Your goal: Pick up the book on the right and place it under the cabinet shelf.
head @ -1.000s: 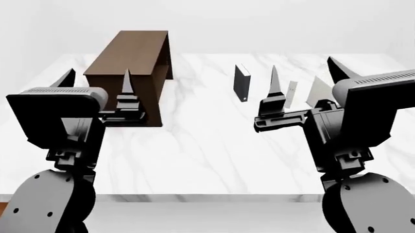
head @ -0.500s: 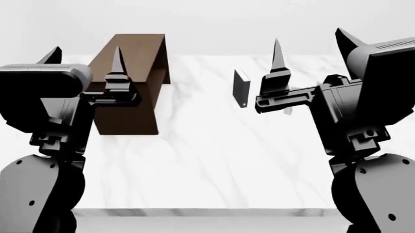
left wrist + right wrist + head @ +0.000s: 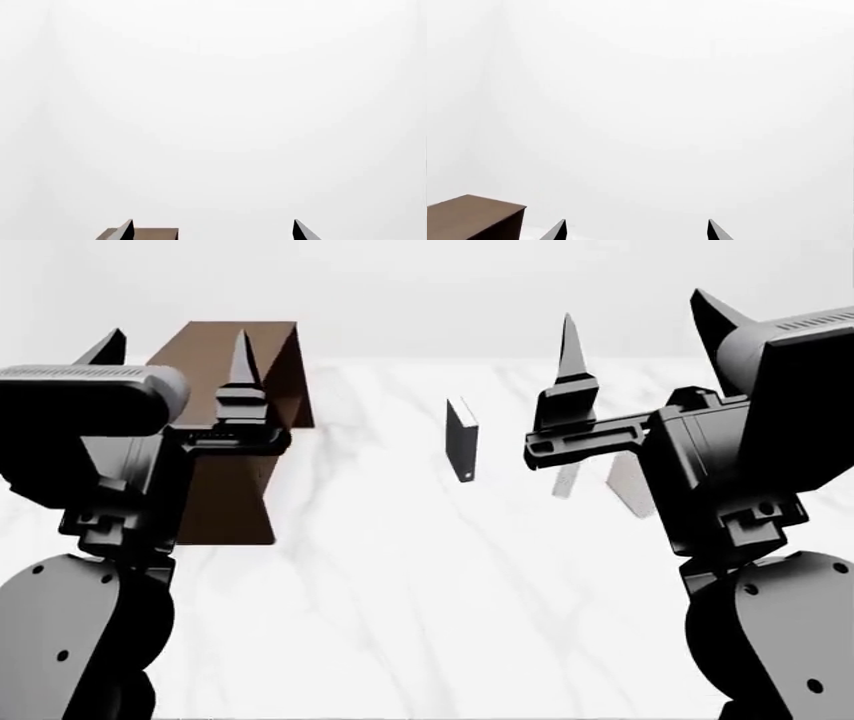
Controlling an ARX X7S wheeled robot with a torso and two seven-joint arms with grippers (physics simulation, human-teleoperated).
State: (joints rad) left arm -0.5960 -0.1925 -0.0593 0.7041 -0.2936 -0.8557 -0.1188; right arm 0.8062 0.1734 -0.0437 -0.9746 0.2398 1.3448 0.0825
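My left gripper [image 3: 174, 355] is raised above the left side of the white marble counter [image 3: 400, 570], its 2 fingers spread wide apart with nothing between them. In my left wrist view only the 2 fingertips [image 3: 127, 230] show, with the flat top of the cabinet shelf [image 3: 150, 234] just past one of them. My right gripper [image 3: 641, 335] is raised over the right side of the counter, also spread wide and gripping nothing; its wrist view shows both fingertips [image 3: 557, 231] against blank white, with a corner of the cabinet shelf [image 3: 474, 217] off to one side.

The cabinet shelf [image 3: 227, 440] stands along the counter's left edge, dark brown, reaching toward the far edge, partly behind my left arm. The black book [image 3: 462, 438] stands upright near the middle of the counter. The book [image 3: 630, 485], pale off-white, stands toward the counter's right edge, leaning, partly hidden behind my right arm. A thinner pale book [image 3: 567, 480] stands just beside it, between it and the black book. I touch none of them.
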